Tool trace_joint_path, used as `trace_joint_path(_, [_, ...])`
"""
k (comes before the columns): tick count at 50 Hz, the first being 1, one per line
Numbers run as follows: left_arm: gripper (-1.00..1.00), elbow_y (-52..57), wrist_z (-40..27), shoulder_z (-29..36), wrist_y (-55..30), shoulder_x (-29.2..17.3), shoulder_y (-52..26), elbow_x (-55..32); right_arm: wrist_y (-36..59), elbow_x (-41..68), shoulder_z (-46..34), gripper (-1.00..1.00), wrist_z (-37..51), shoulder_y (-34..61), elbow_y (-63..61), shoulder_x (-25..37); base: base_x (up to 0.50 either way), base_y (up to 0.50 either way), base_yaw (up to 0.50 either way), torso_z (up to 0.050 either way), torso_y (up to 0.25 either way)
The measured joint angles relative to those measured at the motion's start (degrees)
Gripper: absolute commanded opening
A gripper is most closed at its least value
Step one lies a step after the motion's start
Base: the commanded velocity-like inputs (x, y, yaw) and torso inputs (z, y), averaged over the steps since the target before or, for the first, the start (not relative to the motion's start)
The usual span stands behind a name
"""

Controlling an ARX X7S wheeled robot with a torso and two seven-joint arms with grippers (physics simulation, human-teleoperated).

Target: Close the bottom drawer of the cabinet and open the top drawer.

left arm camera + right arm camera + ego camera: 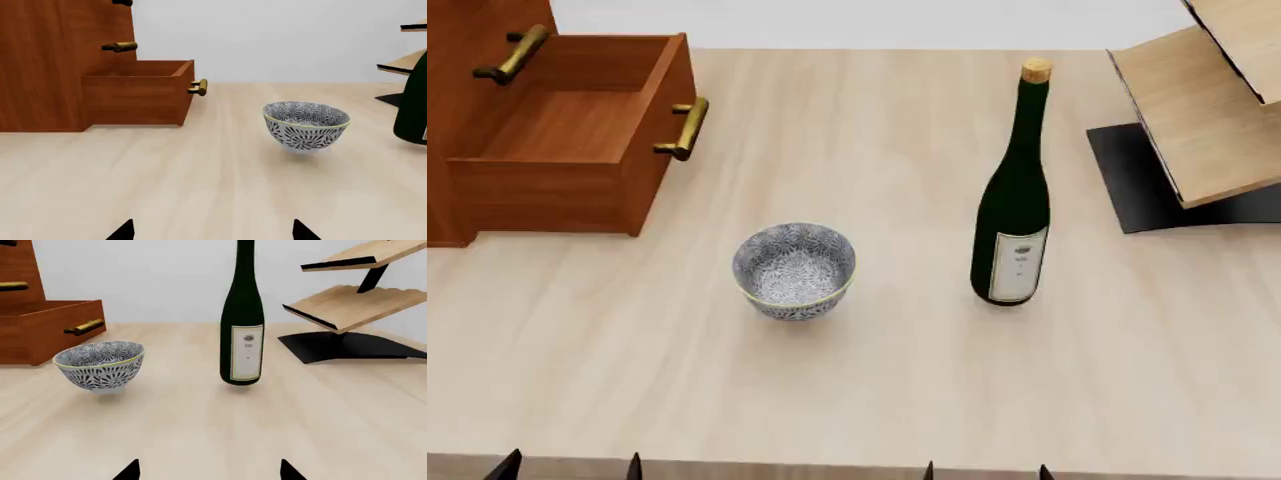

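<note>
The reddish-brown cabinet [443, 150] [40, 65] stands at the table's far left. Its bottom drawer [561, 130] [133, 95] [53, 320] is pulled far out and empty, with its brass handle [685, 128] facing right. In the left wrist view the top drawer's handle [122, 2] shows at the frame edge, close against the cabinet front, above the middle drawer's handle [120, 46]. My left gripper [213, 232] [570, 468] and right gripper [208, 471] [985, 470] are both open and empty, low at the table's near edge, well short of the cabinet.
A blue-patterned bowl [794, 270] [305, 124] [100, 364] sits in front of the open drawer. A dark green wine bottle [1012, 200] [243, 330] stands upright to its right. A pale plywood rack [1201, 110] [347, 300] on a black base [1148, 180] fills the far right.
</note>
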Motion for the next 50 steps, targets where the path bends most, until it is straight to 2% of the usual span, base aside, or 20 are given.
trace_joint_path(15, [1.0,1.2,-1.6,2.1,-0.8,-1.6,0.3,-1.6,0.8,1.3,-2.4,1.0,1.9,0.1,-0.6,1.5,0.0,0.0,0.0,0.0,0.0])
trace_joint_path(38, [1.0,9.2,-3.1,4.6,-0.9,-4.4,1.4,-4.8,3.4,3.1,-5.3,1.0,4.6,1.7,-1.8,4.0,0.0,0.0,0.0,0.05,0.0])
trace_joint_path(50, [1.0,16.1,-3.8,5.1,-4.0,-5.9,-0.3,-7.1,7.9,2.8,-5.5,1.0,6.2,4.0,-6.3,6.3,0.0,0.0,0.0,0.05,0.0])
